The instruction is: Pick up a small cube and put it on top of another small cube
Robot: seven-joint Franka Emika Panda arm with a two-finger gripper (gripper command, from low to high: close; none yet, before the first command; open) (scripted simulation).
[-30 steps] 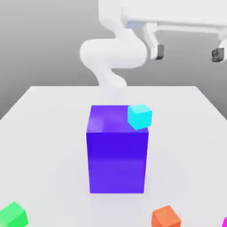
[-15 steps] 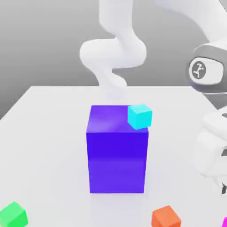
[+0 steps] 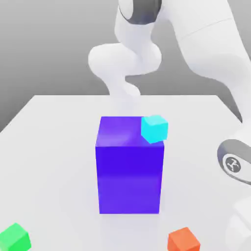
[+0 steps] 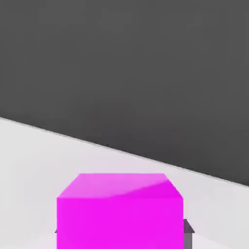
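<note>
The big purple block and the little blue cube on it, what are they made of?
The purple block looks like smooth, slightly shiny plastic: a pale sheen on its top. The blue cube looks like matte plastic, flat and even in color. Both are simulator renders, so that is a guess.

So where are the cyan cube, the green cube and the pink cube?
cyan cube (image 3: 154, 129), exterior view, its front face.
green cube (image 3: 14, 238), exterior view, its top.
pink cube (image 4: 119, 219), hand view, its front face.
</note>
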